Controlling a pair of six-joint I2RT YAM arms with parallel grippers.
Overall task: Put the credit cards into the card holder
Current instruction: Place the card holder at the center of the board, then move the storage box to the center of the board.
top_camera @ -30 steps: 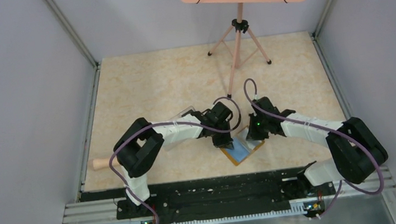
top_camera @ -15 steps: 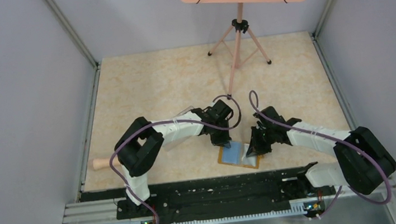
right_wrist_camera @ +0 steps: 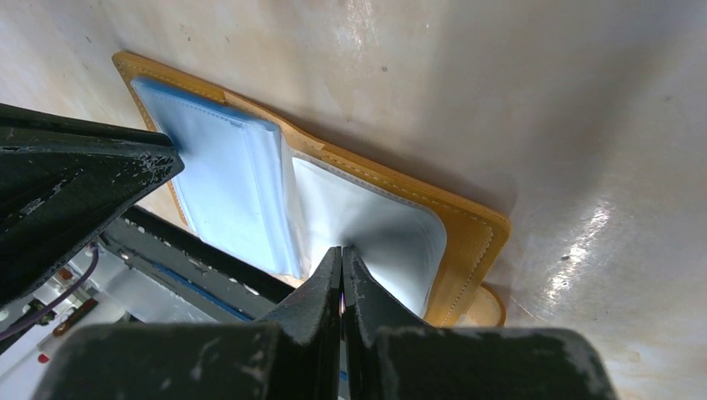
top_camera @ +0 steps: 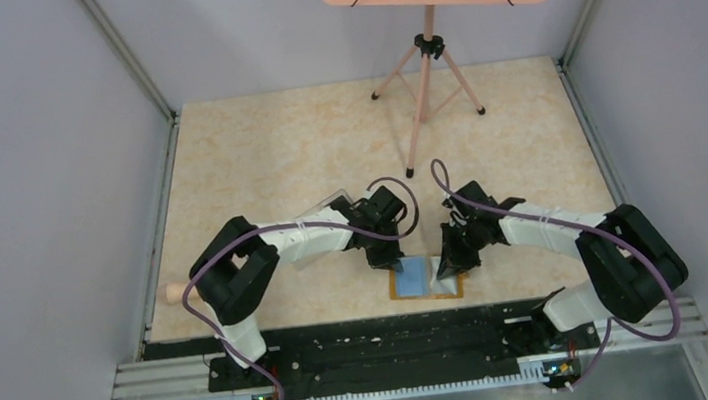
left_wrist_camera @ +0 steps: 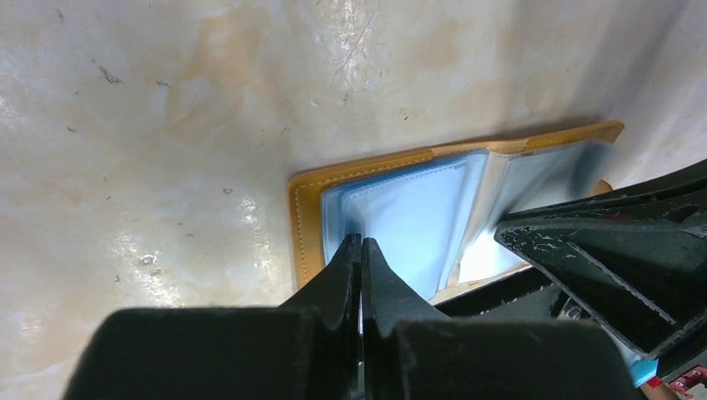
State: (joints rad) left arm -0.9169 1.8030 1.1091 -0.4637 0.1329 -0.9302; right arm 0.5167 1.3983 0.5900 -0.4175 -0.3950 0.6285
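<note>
The orange-tan card holder (top_camera: 402, 283) lies open and flat near the table's front edge, its blue-grey inner pockets facing up. My left gripper (top_camera: 384, 263) is shut, its tips resting on the left pocket (left_wrist_camera: 417, 225) just inside the orange border (left_wrist_camera: 303, 218). My right gripper (top_camera: 446, 272) is shut too, its tips pressing the pale right pocket (right_wrist_camera: 383, 225) near the centre fold. The left gripper (left_wrist_camera: 360, 242) and right gripper (right_wrist_camera: 342, 250) show closed jaws in their own wrist views. No credit cards are in view.
A clear plastic box (top_camera: 321, 207) lies partly under my left arm. A wooden handle (top_camera: 175, 293) sticks out at the table's left edge. A tripod stand (top_camera: 428, 61) with a pink tray stands at the back. The black rail (top_camera: 376, 343) borders the front edge.
The card holder has turned from a diagonal lie to nearly square with the front edge and shifted slightly left. My right gripper came toward the front with it; the left one followed.
</note>
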